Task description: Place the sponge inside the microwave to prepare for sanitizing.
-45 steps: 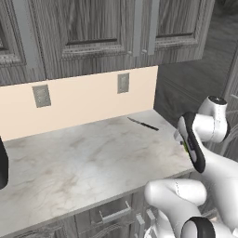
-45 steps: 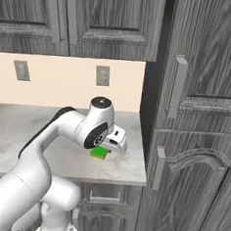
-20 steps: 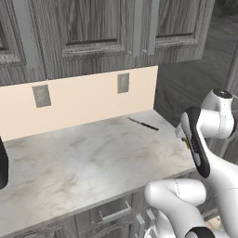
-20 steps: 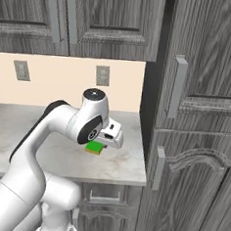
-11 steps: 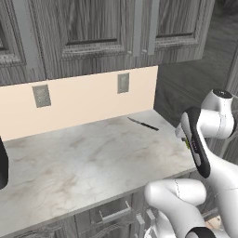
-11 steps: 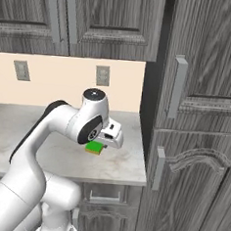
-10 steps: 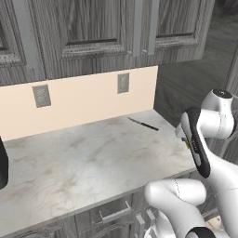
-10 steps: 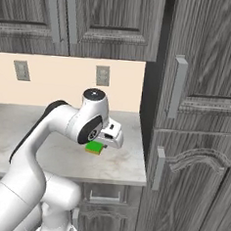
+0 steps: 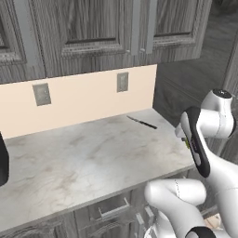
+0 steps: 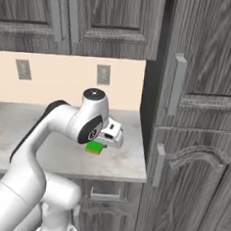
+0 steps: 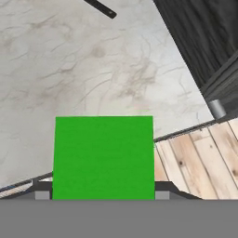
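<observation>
Over the right end of the surface [image 10: 18, 129], the gripper [image 10: 101, 145] holds the sponge [image 10: 95, 147] clamped between its jaws, lifted clear of the marble. So the pickup looks done and the carry is in hand. No microwave is in sight, so the next move calls for swinging or driving toward it, likely off to the left, with the grip kept firm.

From the hand view the sponge [image 11: 103, 157] shows its green face, hanging past the surface's edge above a wooden floor [image 11: 195, 162]. From the left base view, a knife [image 9: 142, 122] lies near the wall.
</observation>
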Robot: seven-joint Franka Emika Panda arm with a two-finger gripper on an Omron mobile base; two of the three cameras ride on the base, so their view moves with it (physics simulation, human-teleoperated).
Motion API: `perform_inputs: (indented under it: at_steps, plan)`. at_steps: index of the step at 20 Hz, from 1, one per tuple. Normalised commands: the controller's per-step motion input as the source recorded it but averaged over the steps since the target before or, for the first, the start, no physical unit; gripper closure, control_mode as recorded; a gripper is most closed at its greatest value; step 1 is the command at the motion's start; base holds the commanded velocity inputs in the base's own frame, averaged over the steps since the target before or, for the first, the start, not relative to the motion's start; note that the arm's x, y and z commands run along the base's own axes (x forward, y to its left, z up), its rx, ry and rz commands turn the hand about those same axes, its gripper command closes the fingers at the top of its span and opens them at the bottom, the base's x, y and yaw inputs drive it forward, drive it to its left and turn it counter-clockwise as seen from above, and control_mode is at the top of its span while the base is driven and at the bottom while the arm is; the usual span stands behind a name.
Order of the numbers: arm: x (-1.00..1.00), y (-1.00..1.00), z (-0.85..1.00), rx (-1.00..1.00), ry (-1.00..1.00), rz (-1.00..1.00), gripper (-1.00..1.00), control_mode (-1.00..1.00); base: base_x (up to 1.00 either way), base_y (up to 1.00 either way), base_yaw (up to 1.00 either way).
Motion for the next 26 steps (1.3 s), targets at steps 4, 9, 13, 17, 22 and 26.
perform_inputs:
  at_steps: [4, 9, 13, 17, 22, 26]
  plan:
    - [0.00, 0.00, 0.00, 0.00, 0.00, 0.00, 1.00, 1.00, -0.69, 0.00, 0.00]
    - [0.00, 0.00, 0.00, 0.00, 0.00, 0.00, 1.00, 1.00, -0.81, -0.01, -0.02]
    - [0.00, 0.00, 0.00, 0.00, 0.00, 0.00, 1.00, 1.00, -0.78, -0.01, -0.07]
    - [0.00, 0.00, 0.00, 0.00, 0.00, 0.00, 1.00, 1.00, -0.46, 0.00, -0.30]
    - [0.00, 0.00, 0.00, 0.00, 0.00, 0.00, 1.00, 1.00, -0.16, 0.01, -0.63]
    - [0.00, 0.00, 0.00, 0.00, 0.00, 0.00, 1.00, 1.00, -0.03, 0.03, -0.70]
